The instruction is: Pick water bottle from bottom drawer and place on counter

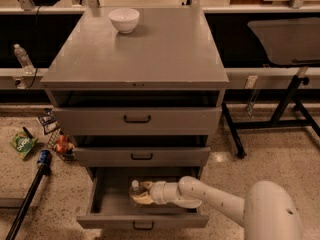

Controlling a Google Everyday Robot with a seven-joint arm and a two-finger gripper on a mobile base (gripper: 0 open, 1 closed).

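The bottom drawer (pixel 142 220) is pulled open at the foot of the grey cabinet. The water bottle (pixel 134 188) is inside it at the left-middle, its white cap showing and its body partly hidden. My gripper (pixel 141 194) reaches into the drawer from the right on the white arm (pixel 215 201) and is right at the bottle, around its lower part. The counter (pixel 150 49) on top of the cabinet is a flat grey slab well above.
A white bowl (pixel 124 19) sits near the counter's back edge. Two shallower drawers (pixel 137 119) stick out slightly above the open one. A slim bottle (pixel 22 58) stands on the left ledge. Packets (pixel 22 145) and a black pole (pixel 30 196) lie on the floor at left. A table frame (pixel 280 109) stands at right.
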